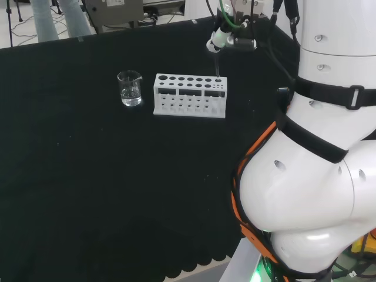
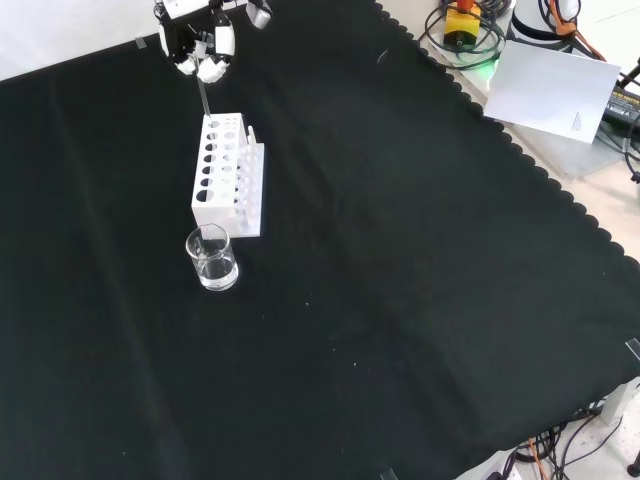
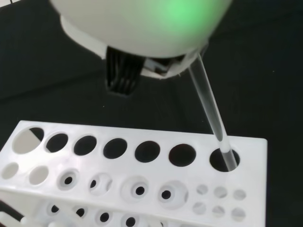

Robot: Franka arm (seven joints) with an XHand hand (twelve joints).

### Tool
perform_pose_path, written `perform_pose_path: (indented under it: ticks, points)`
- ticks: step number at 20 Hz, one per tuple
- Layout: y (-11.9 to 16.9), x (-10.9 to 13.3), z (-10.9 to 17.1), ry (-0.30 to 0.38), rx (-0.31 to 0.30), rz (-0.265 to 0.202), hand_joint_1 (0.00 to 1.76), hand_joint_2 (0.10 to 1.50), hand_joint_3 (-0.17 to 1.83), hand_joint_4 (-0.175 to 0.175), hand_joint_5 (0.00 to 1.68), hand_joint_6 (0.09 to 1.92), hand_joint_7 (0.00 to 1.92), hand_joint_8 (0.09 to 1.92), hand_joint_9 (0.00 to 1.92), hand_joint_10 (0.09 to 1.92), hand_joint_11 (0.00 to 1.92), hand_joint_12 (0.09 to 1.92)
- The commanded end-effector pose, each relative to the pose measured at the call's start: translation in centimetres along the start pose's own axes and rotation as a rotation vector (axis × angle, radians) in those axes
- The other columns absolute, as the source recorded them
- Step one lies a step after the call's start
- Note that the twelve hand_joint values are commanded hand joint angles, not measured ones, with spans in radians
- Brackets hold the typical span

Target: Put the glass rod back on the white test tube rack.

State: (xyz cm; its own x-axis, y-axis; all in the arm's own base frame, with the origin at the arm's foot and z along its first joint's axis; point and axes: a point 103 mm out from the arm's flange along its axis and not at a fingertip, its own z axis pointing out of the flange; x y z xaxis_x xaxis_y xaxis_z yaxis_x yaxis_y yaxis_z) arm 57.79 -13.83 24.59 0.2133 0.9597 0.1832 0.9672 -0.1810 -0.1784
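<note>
In the head view, the black and white hand hung at about one o'clock from the white plastic test tube rack, fingers pinching the thin clear glass rod, which pointed down at the rack's right end. A small clear glass beaker stood at the rack's nine o'clock on the black-clothed desk.

In the front view, the hand held the rod at twelve o'clock of the rack; the beaker stood at six.

In the wrist view, the rod entered the rack's end hole.

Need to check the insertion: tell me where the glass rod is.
Held by the hand, the glass rod has its tip in the end large hole of the white test tube rack, at its right end in the head view.
</note>
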Motion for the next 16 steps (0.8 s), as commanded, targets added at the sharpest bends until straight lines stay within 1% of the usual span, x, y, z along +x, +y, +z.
perform_pose_path:
  ticks: [1, 4, 10, 16]
  points:
    - [0.01, -0.47, -0.54, -0.001, -0.017, 0.011, 1.23, 0.44, 0.98, -0.175, 1.39, 0.61, 1.7, 0.85, 1.92, 0.67, 1.38, 0.7]
    - [0.62, -0.04, -0.63, -0.01, -0.022, 0.019, 1.23, 0.44, 0.98, -0.175, 1.39, 0.61, 1.7, 0.85, 1.92, 0.67, 1.38, 0.7]
    - [0.71, -0.15, -0.36, -0.008, -0.005, 0.016, 1.23, 0.44, 0.98, -0.175, 1.39, 0.61, 1.7, 0.85, 1.92, 0.67, 1.38, 0.7]
    - [0.99, -0.28, -0.1, -0.01, -0.002, 0.029, 1.23, 0.44, 0.98, -0.175, 1.39, 0.62, 1.7, 0.85, 1.92, 0.67, 1.38, 0.7]
